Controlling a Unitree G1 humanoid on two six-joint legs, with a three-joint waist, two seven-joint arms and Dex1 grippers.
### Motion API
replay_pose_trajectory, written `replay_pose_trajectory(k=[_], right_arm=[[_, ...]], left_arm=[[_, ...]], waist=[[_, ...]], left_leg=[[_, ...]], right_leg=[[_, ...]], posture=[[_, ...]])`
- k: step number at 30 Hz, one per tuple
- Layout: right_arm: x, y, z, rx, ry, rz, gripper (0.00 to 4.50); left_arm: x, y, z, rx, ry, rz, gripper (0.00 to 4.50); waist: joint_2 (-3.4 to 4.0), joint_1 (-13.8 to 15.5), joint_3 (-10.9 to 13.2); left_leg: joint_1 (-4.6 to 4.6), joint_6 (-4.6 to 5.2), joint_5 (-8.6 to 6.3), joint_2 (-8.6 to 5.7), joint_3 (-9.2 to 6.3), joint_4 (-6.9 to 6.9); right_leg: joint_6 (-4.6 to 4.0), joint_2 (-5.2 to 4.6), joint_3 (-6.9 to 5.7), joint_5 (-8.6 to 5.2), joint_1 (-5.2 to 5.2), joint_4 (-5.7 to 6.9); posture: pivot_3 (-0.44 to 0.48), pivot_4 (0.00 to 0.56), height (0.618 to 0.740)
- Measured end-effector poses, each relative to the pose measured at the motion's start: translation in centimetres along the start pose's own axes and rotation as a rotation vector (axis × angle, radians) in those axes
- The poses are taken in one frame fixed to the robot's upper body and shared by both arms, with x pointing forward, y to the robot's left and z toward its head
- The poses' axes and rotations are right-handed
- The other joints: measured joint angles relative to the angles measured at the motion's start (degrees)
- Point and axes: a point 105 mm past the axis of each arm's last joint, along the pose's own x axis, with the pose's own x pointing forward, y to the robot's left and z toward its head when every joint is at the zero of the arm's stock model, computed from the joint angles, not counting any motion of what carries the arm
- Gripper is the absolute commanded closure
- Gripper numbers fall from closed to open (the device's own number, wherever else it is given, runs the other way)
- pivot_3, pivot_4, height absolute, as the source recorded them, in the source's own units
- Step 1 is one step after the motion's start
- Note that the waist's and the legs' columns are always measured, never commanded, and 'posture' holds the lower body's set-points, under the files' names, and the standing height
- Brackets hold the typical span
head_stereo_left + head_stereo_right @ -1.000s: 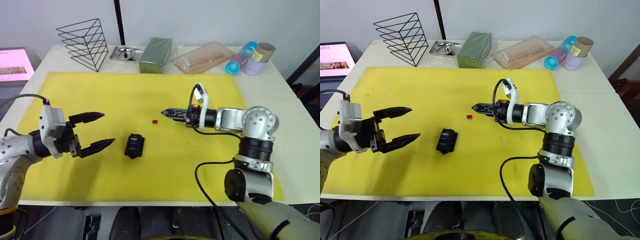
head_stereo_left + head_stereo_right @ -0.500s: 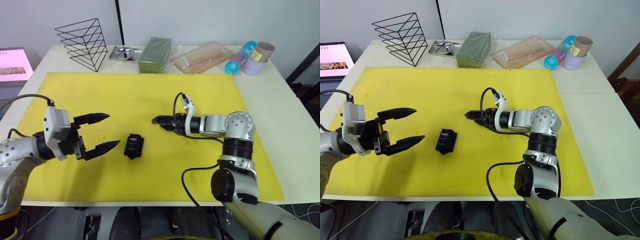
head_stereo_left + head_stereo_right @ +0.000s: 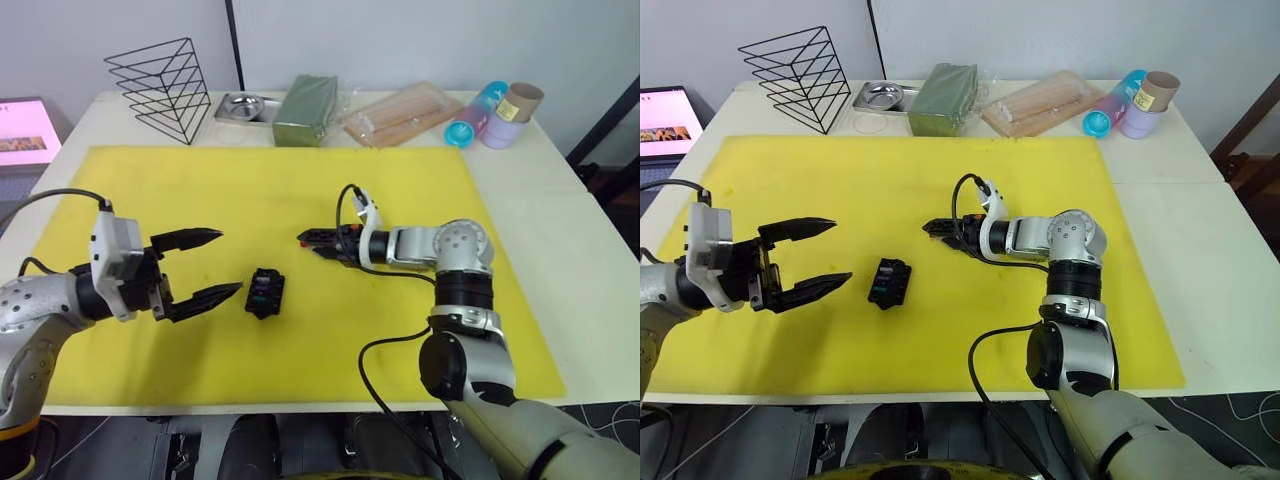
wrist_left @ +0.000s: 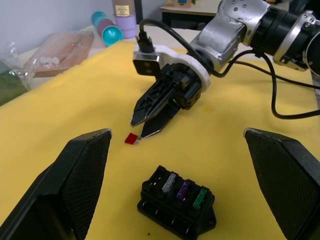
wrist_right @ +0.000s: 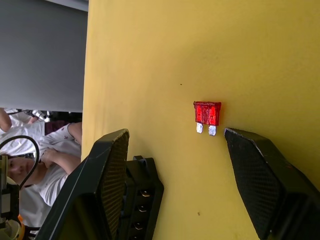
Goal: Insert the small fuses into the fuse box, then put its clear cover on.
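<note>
Near left side of table: left hand point(image 3: 200, 267) spread wide and empty, beside fuse box point(image 3: 265, 293) on yellow mat point(image 3: 240, 190), box already loaded with grey, purple and green fuses point(image 4: 184, 189). Toward table centre: right hand point(image 4: 141, 127) advanced over the last second from short of red fuse point(image 5: 207, 113) to right at it, fingers parted around it without contact, nothing gripped; last fuse ready for pickup, insertion and covering outstanding. Clear cover not identifiable among items along far edge.
</note>
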Motion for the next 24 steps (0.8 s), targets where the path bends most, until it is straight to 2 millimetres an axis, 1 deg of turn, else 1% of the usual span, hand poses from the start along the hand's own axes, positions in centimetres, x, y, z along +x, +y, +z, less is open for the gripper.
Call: replay_pose_trajectory(k=[7, 10, 11, 18, 24], right_arm=[[0.5, -0.2, 0.1, -0.005, -0.009, -0.006, 1.32], [0.7, -0.3, 0.1, -0.008, -0.015, -0.013, 1.85], [0.8, -0.5, 0.1, -0.007, -0.015, -0.019, 2.16], [1.2, -0.7, 0.0, -0.019, -0.018, -0.036, 2.16], [1.7, -1.0, 0.0, 0.010, -0.034, -0.035, 2.16]], left_arm=[[0.1, 0.2, 0.2, 0.008, -0.005, 0.004, 0.00], [0.2, 0.2, 0.1, -0.001, 0.000, 0.007, 0.00], [0.2, 0.2, 0.1, -0.004, 0.001, 0.006, 0.00], [0.3, 0.1, 0.0, -0.009, 0.004, 0.007, 0.00], [0.4, 0.0, -0.3, -0.018, 0.008, 0.002, 0.00]], waist=[[0.00, -0.4, 0.0], [0.00, -0.4, 0.0], [0.00, -0.4, 0.0], [-0.01, -0.5, 0.0], [-0.02, -0.5, 0.0]], left_leg=[[0.04, 0.00, 0.00, 0.01, 0.00, 0.00], [0.06, 0.00, 0.00, 0.01, 0.00, -0.01], [0.06, 0.00, 0.00, 0.01, 0.00, -0.01], [0.08, 0.00, 0.00, 0.03, 0.00, -0.01], [0.18, 0.00, 0.00, 0.05, 0.00, -0.01]], right_leg=[[0.00, 0.01, 0.00, 0.00, 0.03, 0.00], [0.00, 0.01, 0.00, 0.00, 0.05, 0.00], [0.00, 0.01, 0.00, 0.00, 0.04, 0.00], [0.00, 0.02, 0.01, 0.00, 0.05, 0.00], [0.00, 0.03, 0.01, 0.00, 0.14, 0.01]], posture=[[0.000, 0.150, 0.740], [0.000, 0.150, 0.740], [0.000, 0.150, 0.740], [0.000, 0.150, 0.740], [0.000, 0.150, 0.740]])
